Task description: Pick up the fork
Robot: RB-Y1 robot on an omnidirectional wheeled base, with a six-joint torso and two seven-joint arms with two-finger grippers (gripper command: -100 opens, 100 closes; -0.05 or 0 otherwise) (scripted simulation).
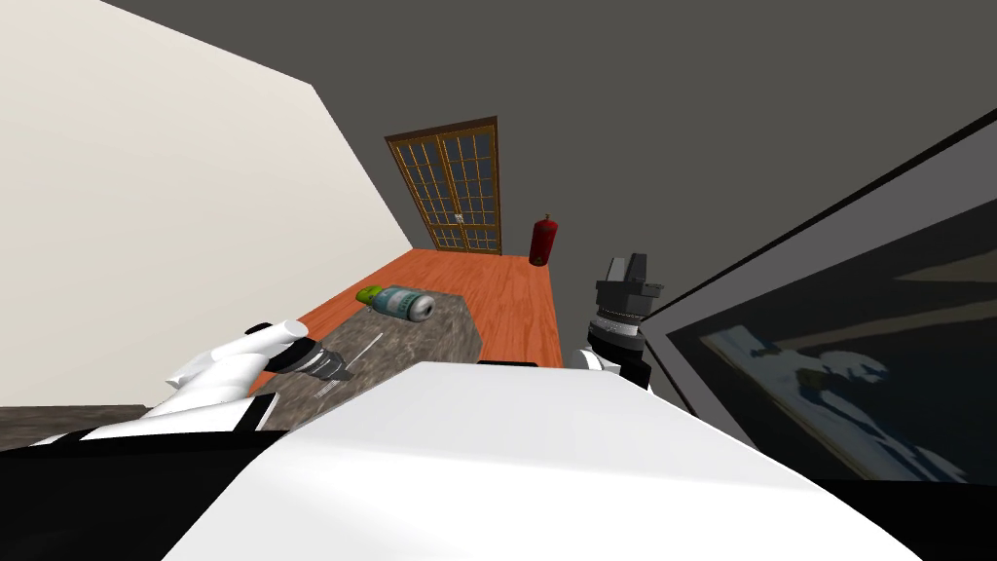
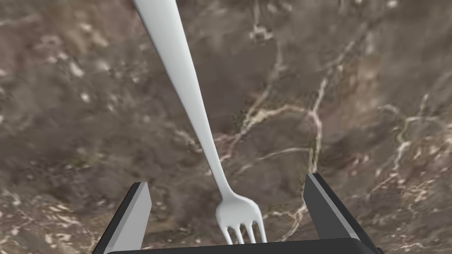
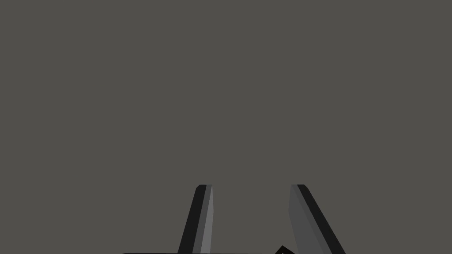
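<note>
- The left wrist view shows from close what the head view gives only small: the fork [image 2: 194, 101] lies flat on the table [image 2: 353, 88]. Its tines are between the fingers of the left gripper [image 2: 226, 181], and its handle points away from it.
- Those fingers are spread wide, and neither one touches the fork.
- In the head view the left gripper [image 1: 336, 368] is low over the near part of the table [image 1: 438, 336], at the fork [image 1: 366, 349]. A bottle [image 1: 397, 301] lies on its side at the far end, well apart.
- The right gripper [image 1: 628, 278] is held up at the robot's right side. Its wrist view shows its fingers [image 3: 205, 211] apart, holding nothing.
- The tabletop is brown-grey marble. Beyond it are an orange wood floor [image 1: 511, 292], a red extinguisher [image 1: 543, 242] and a door [image 1: 453, 185] with glass panes.
</note>
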